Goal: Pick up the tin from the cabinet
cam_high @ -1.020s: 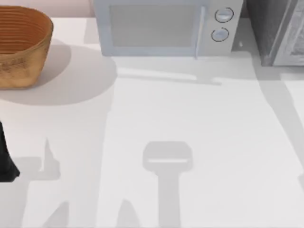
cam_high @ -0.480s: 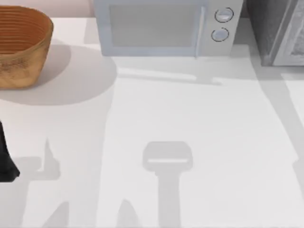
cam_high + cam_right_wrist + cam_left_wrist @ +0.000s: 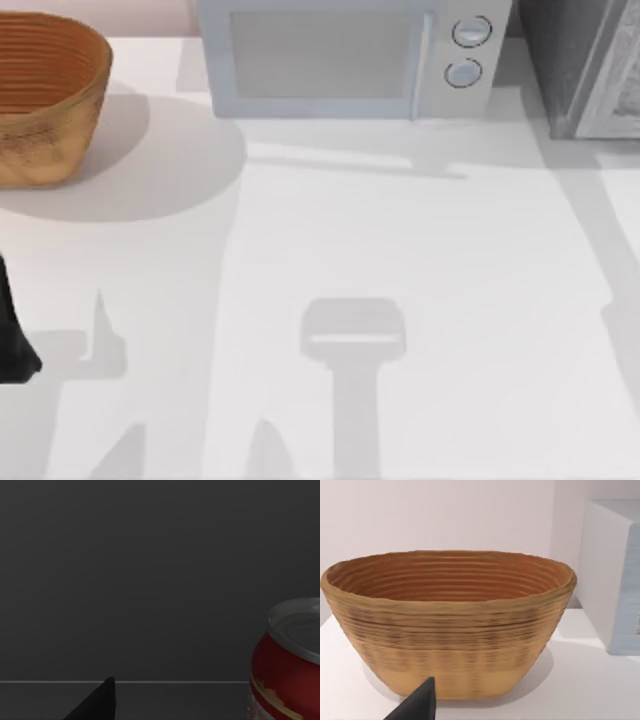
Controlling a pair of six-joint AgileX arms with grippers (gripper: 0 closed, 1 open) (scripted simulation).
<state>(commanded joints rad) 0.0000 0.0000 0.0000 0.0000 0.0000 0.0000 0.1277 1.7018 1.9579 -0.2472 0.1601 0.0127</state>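
glossy metal tin [image 3: 287,667], rough woven basket [image 3: 450,625]

Overhead camera looks down on the white table [image 3: 400,260]. Left wrist camera faces the basket [image 3: 450,625] closely, which also sits upper left overhead. Right wrist camera closely faces a dark cabinet wall [image 3: 150,580].

1. The left arm [image 3: 12,335] appears in the top view as a plain black shape at the table's left edge; it is narrow above and widens below into an angled, blunt corner; its surface is matte, with no markings, cables or screws to be made out.
2. A fingertip [image 3: 417,703] of the left gripper is a black, matte wedge that tapers to a sharp point; its faces are flat and unmarked.
3. A fingertip [image 3: 96,702] of the right gripper has the same black, pointed, triangular form; its surface is equally plain.
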